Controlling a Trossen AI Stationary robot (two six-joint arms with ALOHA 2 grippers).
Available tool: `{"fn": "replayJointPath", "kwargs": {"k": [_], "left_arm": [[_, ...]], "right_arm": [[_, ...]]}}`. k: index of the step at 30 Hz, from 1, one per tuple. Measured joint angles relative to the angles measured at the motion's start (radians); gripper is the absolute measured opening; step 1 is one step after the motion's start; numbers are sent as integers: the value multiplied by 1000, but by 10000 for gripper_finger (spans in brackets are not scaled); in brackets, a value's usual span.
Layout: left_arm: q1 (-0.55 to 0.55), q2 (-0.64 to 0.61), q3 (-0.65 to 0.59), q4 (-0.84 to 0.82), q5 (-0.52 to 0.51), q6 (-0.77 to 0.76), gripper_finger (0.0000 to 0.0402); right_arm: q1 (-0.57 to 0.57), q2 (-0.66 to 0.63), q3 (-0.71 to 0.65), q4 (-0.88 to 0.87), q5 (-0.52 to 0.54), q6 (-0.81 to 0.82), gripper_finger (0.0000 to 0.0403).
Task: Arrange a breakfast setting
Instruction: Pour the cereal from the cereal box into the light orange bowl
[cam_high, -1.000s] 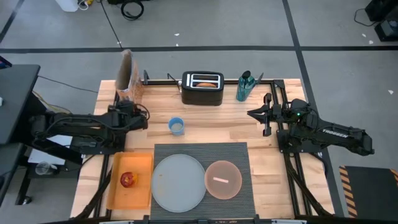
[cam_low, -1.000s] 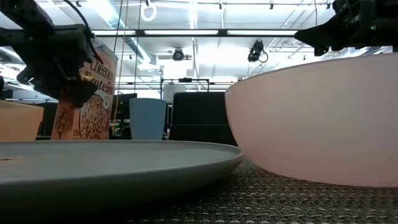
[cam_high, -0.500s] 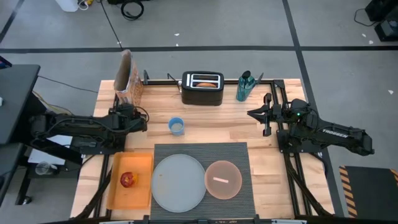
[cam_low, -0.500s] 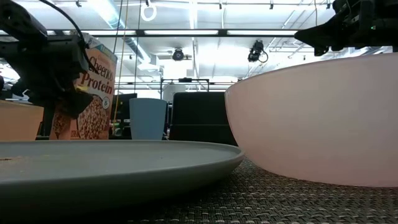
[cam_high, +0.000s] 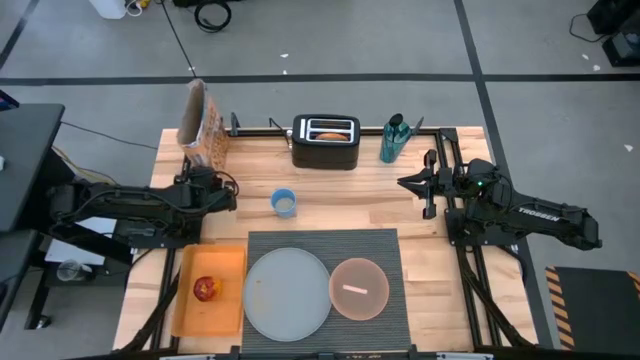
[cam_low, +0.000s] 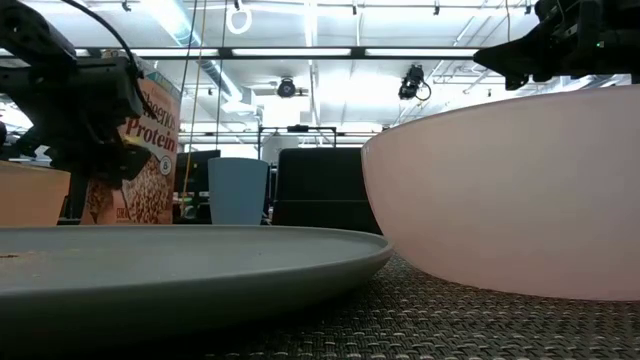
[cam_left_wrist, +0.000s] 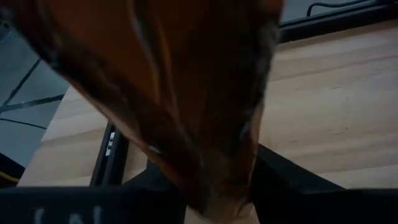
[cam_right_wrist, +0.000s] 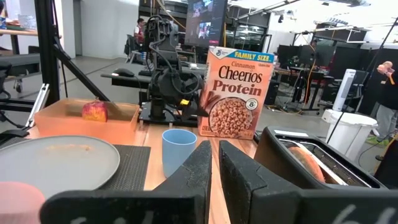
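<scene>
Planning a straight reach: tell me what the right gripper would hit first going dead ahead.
Probably the small blue cup, which sits almost dead ahead of the right gripper; the cereal box stands beyond it. Height unclear; it may pass over.

The back left corner is crowded: the orange cereal box (cam_high: 203, 127) stands tilted there with the left gripper (cam_high: 208, 168) right at its base, and the small blue cup (cam_high: 284, 202) just beside that arm blocks a straight sweep toward the middle. Along the far edge the black toaster (cam_high: 326, 141) and a teal bottle (cam_high: 392, 139) form a barrier. Bare wood lies open between the cup and the right gripper (cam_high: 432, 184), which hangs near the right rail. The front is filled: an orange tray (cam_high: 225, 265) is on the wood at the left, and the pale grey plate (cam_high: 287, 292) and the pink bowl (cam_high: 359, 288) sit close together on the placemat (cam_high: 320, 241).
</scene>
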Motion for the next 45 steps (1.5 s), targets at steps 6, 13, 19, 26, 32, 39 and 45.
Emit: {"fn": "replayJointPath", "kwargs": {"k": [6,13,19,26,32,39,45], "left_arm": [[0,0,0,8,-19,-8,128],[-2,-2,64,8,-95,27,128],[-39,-2,166,6,-95,140,128],[-125,-2,377,-8,-67,411,128],[-197,-2,567,-17,30,661,128],[-233,-1,777,-147,277,865,128],[-238,0,896,-227,512,963,128]], "right_arm": [[0,0,0,0,0,0,39],[0,0,0,0,0,0,39],[0,0,0,7,0,0,39],[0,0,0,72,0,31,39],[0,0,0,148,0,193,39],[0,30,0,151,0,261,39],[0,89,0,150,0,300,39]]}}
